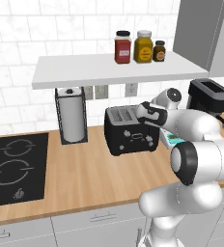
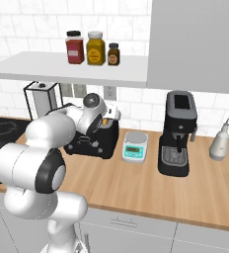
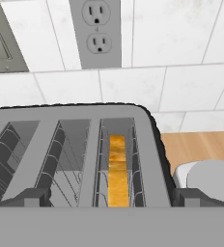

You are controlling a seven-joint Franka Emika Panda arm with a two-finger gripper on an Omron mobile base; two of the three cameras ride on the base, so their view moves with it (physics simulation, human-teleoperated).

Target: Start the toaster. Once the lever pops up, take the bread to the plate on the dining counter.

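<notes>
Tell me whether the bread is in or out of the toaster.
In. The bread stands on edge down inside one slot of the toaster, wire guides on both sides.

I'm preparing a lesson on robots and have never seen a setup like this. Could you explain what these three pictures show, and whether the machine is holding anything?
It is a white robot arm in a computer-rendered kitchen. Two pictures come from cameras behind it, left and right; the third looks along its hand. On the wood counter stands a black toaster, with a coffee machine and a small scale nearby. The gripper is open above the toaster, holding nothing. The bread sits in one slot.
</notes>
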